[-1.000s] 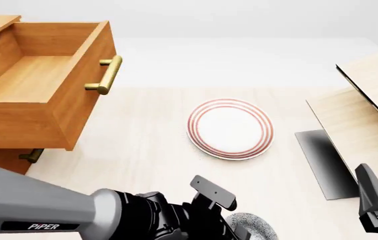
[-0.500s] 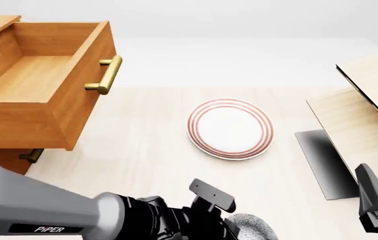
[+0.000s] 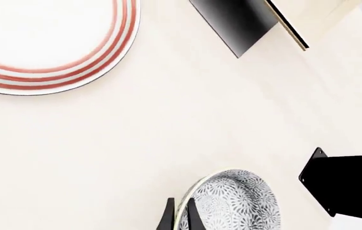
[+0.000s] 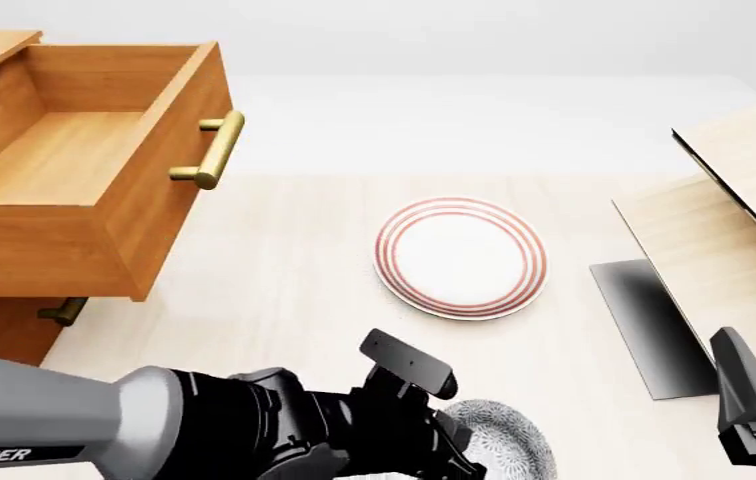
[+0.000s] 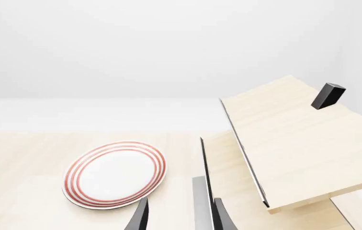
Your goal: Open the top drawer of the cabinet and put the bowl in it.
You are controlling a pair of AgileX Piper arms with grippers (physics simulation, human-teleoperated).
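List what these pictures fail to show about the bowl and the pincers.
- Bowl: front view, near half hidden by the left arm and bottom edge.
- Left pincer: wrist view, cut by the bottom edge; grip unclear.
- Right pincer: only fingertips show, nothing between them.

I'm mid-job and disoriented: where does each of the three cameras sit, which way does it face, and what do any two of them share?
Front view: fixed above and behind the arms, facing forward and down at the open top drawer, plate and bowl; left arm and right gripper show.
Left wrist view: behind the left gripper, looking down at the bowl, one finger either side of its rim.
Right wrist view: behind the right gripper, facing forward over the table; its fingers show.
All three share the plate; front and left wrist share the bowl.
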